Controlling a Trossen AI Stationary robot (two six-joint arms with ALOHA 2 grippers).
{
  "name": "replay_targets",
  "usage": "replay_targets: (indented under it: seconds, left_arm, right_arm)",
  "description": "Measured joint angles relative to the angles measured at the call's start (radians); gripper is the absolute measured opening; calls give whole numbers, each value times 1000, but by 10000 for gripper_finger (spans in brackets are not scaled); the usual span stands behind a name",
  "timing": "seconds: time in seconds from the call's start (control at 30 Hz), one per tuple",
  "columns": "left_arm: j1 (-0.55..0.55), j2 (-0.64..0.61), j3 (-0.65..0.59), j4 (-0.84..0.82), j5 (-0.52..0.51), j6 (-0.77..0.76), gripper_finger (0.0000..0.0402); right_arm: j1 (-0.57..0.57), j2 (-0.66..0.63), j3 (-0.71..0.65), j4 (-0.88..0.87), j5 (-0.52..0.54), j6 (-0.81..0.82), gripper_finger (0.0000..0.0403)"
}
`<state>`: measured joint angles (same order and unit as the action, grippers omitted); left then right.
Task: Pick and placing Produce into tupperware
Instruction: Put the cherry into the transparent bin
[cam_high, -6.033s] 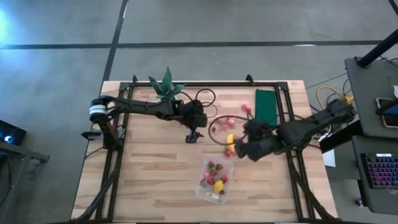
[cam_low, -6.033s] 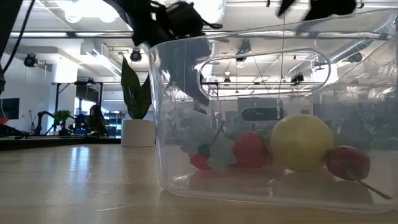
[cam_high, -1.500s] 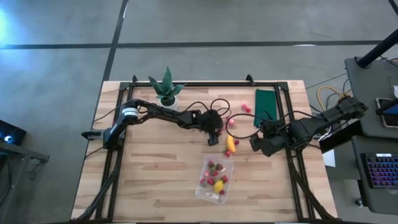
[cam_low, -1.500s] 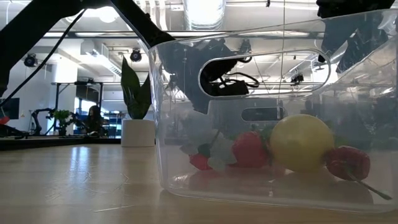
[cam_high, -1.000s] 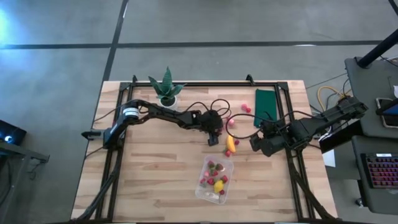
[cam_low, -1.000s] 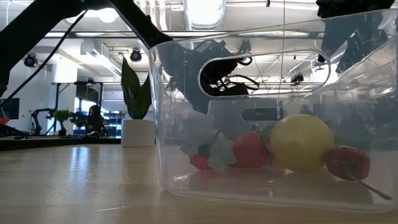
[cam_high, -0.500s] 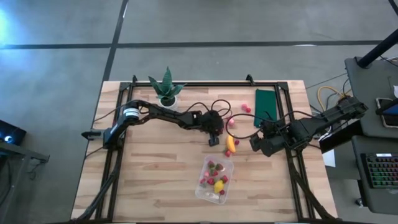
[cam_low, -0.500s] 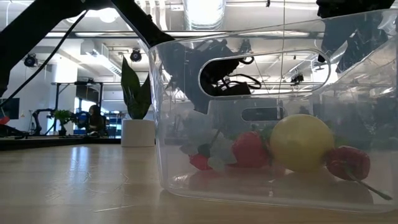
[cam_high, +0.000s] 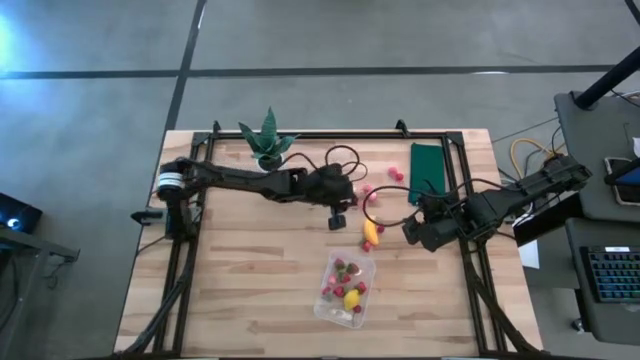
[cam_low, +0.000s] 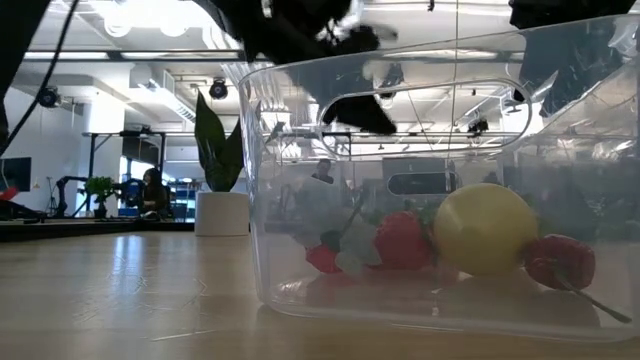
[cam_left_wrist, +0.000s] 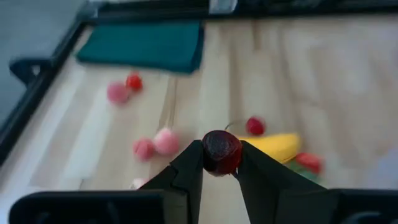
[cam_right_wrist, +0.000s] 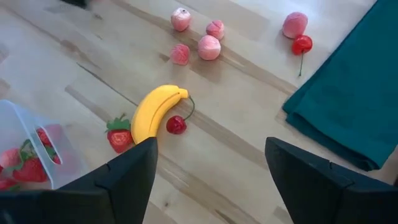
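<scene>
The clear tupperware (cam_high: 345, 288) stands near the table's front, holding red pieces and a yellow lemon-like fruit (cam_low: 485, 230). Behind it, on the table, lie a small banana (cam_high: 370, 231), a strawberry (cam_right_wrist: 119, 138), a cherry (cam_right_wrist: 176, 125) and pink pieces (cam_right_wrist: 209, 46). My left gripper (cam_high: 338, 222) hangs above the table just left of the banana, shut on a dark red berry (cam_left_wrist: 221, 149). My right gripper (cam_right_wrist: 211, 180) waits open to the right of the banana, with nothing between its fingers. My left gripper pinches the dark red berry by its two sides (cam_left_wrist: 208, 154) between its two fingertips (cam_left_wrist: 189, 163). The fingers slant downward toward the table's right. The berry is lifted clear of the table, above the loose produce.
A dark green cloth (cam_high: 428, 170) lies flat at the far right. A spiky plant in a white pot (cam_high: 266, 140) stands at the far left. A black cable loops over the table behind the left gripper. Bare wood stretches left of the tupperware.
My left gripper has risen from the table beside the banana and drawn slightly toward the table's left, the arm lifting with it. My right gripper has moved sideways and down.
</scene>
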<state>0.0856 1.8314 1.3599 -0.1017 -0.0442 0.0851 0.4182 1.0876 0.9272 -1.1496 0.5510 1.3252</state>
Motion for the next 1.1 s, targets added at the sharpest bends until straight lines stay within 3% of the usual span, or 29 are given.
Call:
replay_targets:
  seconds: [0.23, 0.47, 0.67, 0.93, 1.1]
  left_arm:
    - [-149, -105, -59, -7, -49, -56, 70]
    - [-320, -92, -67, 5, -107, -182, 70]
    - [-343, -83, -81, 22, -149, -371, 70]
    - [-380, 10, -126, 30, -39, -620, 71]
    - [-423, 99, -93, 89, -16, -681, 104]
  right_arm:
    - [0, -3, 0, 8, -9, -47, 293]
    - [0, -6, 0, 9, -8, -76, 296]
    - [0, -7, 0, -9, -8, -46, 290]
    - [0, -7, 0, -28, -2, -78, 296]
    - [0, -9, 0, -28, 0, -80, 294]
